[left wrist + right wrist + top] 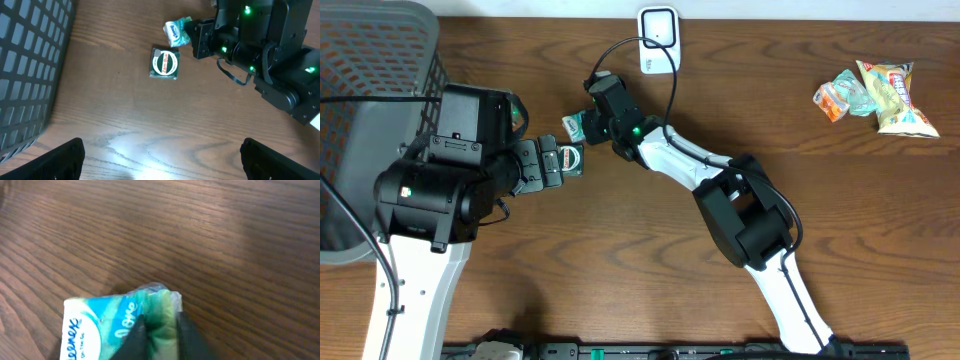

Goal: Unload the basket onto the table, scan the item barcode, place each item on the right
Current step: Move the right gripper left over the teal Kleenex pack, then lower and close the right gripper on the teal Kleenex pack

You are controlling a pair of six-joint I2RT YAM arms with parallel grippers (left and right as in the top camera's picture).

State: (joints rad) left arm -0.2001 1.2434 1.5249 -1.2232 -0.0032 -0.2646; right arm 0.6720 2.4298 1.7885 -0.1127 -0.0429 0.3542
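Observation:
A small Kleenex tissue pack (100, 327), white and blue-green, lies on the wooden table. My right gripper (161, 325) is shut on the pack's crumpled green end. From above, the tissue pack (574, 125) sits at the tip of the right gripper (588, 122). A square green packet with a round white label (165, 64) lies flat just below it. My left gripper (162, 147) hangs open above bare table, short of that packet, with nothing between its fingers. Seen from above, the left gripper (552, 163) is beside the green packet (570, 158).
A dark mesh basket (370, 100) fills the far left. A white box stands at the back edge. Two or three snack packets (875, 95) lie at the back right. The right arm (740, 215) crosses the middle.

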